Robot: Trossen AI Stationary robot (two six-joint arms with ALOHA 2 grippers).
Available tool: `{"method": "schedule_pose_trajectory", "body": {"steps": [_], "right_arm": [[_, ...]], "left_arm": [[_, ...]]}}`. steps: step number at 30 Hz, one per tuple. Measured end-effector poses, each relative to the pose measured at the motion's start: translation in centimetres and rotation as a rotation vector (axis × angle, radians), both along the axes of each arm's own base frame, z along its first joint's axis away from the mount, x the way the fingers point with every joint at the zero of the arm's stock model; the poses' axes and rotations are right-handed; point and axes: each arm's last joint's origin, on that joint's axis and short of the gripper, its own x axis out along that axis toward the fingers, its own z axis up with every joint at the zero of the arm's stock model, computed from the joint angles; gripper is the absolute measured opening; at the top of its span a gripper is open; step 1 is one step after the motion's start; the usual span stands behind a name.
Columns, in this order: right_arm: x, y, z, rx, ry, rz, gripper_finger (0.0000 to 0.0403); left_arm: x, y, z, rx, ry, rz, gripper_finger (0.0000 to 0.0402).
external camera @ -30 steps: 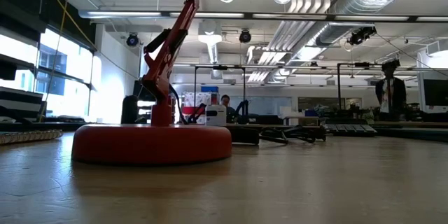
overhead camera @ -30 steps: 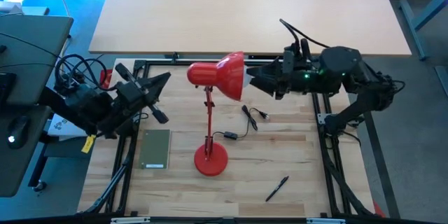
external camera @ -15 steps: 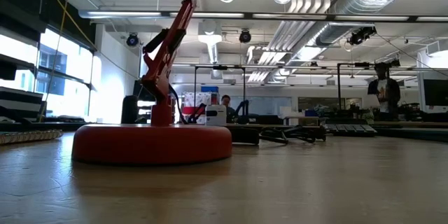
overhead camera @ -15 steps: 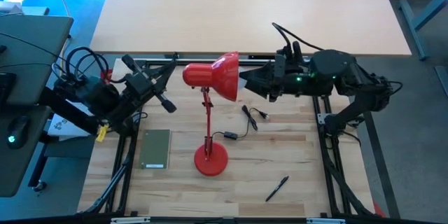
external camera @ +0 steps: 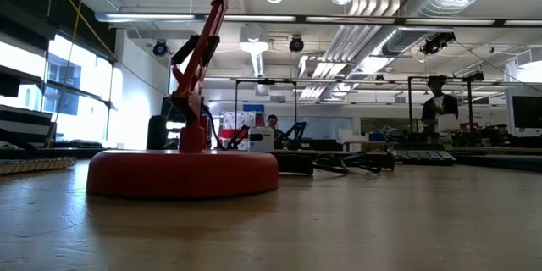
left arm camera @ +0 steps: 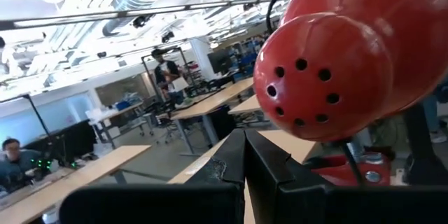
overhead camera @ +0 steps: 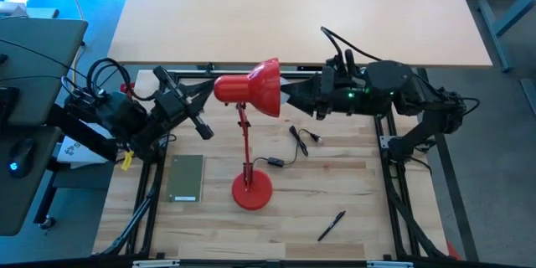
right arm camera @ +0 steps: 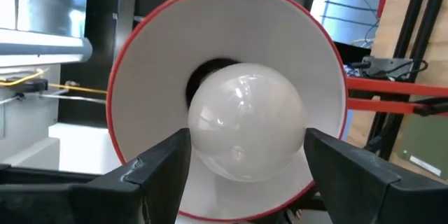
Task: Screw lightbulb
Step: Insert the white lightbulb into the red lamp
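1. Lightbulb [right arm camera: 245,122] sits inside the red lamp shade [right arm camera: 147,105], its round end facing my right wrist camera.
2. My right gripper [overhead camera: 289,94] has the bulb between its open fingers [right arm camera: 157,171] at the shade's mouth.
3. My left gripper [overhead camera: 203,94], fingers pressed together, is just behind the shade's back.

No words, numbers, labels or brand names can be read in any of these views. The red metal desk lamp [overhead camera: 251,100] has plain sides with no writing. The flat green rectangular pad [overhead camera: 186,177] near the left edge of the wooden tabletop [overhead camera: 352,193] shows no print. Signs in the room behind are too small to read.
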Motion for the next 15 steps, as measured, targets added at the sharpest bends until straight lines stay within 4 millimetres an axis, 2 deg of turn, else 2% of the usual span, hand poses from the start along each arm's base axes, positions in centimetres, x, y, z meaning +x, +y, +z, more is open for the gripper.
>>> {"method": "schedule_pose_trajectory", "body": {"steps": [15], "right_arm": [[-0.01,-0.13,0.02,0.012,-0.005,-0.049,0.0268]], "left_arm": [[0.29,-0.85,-0.26,-0.014,-0.005,-0.028,0.0]]}}
